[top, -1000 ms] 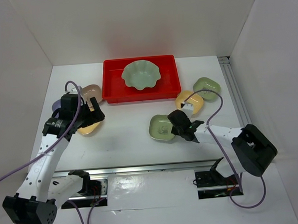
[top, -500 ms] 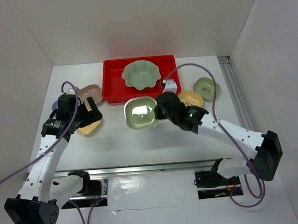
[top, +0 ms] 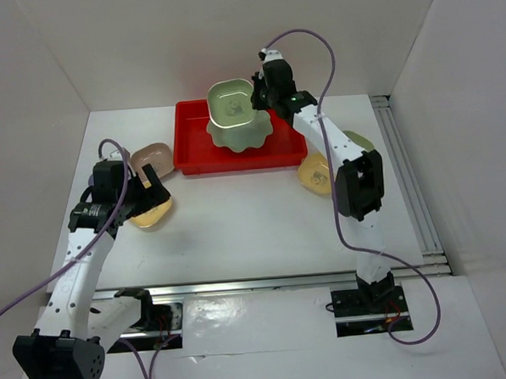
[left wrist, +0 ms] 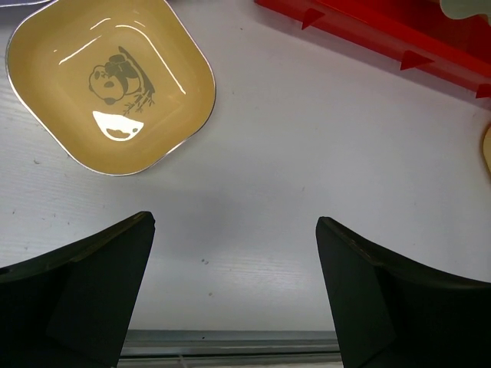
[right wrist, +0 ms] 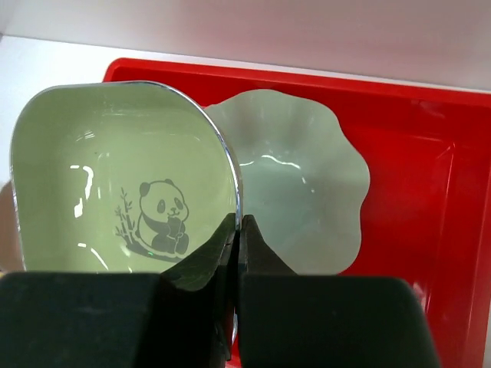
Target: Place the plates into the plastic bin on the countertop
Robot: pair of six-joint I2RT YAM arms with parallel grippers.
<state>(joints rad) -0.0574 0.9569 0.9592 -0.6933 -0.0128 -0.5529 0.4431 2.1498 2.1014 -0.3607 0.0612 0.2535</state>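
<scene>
Green plate (right wrist: 100, 169), rim pinched by the right gripper (right wrist: 236, 226), wants lowering into the bin (right wrist: 430, 153) before release (left gripper (left wrist: 234, 222) spread wide).

A silver front rail (top: 266, 283) runs from left to right. A silver side rail (top: 408, 177) runs up the right side. A shiny gray sheet (top: 260, 315) lies below the front rail.
</scene>
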